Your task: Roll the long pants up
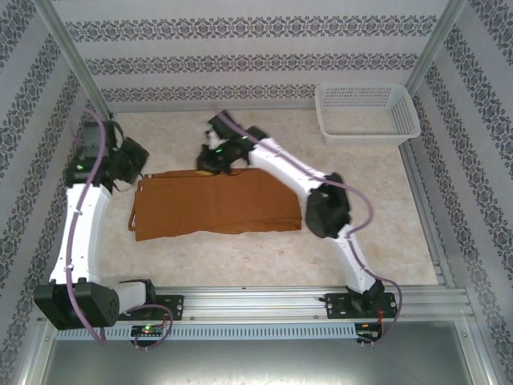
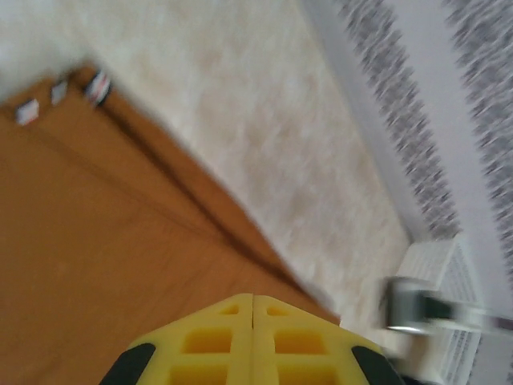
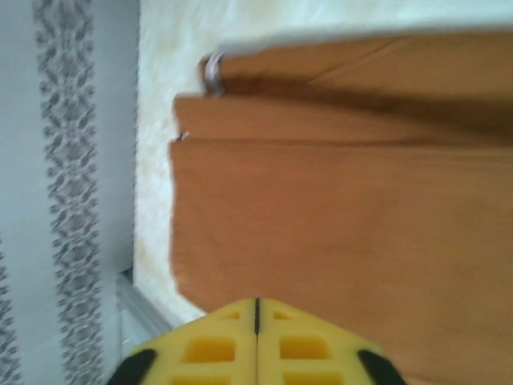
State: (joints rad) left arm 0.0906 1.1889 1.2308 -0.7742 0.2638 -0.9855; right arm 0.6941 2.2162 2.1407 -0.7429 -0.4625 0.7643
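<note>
Marble-look table (image 1: 240, 257) is carrying the long pants (image 1: 216, 204), lying folded flat mid-left; no roll showing yet. Left tool (image 2: 252, 301) and right tool (image 3: 256, 303) are hovering over them, both pinched closed, gripping nothing.

A pale cream, marbled table (image 1: 240, 257) carries two things. A pair of rust-brown soft-fabric long pants (image 1: 216, 204) lies flat on it, folded lengthwise into a long rectangle, legs stacked. Well apart from the pants, beyond their right end and farther back, a white perforated plastic basket (image 1: 365, 135) stands in the table's corner.
</note>
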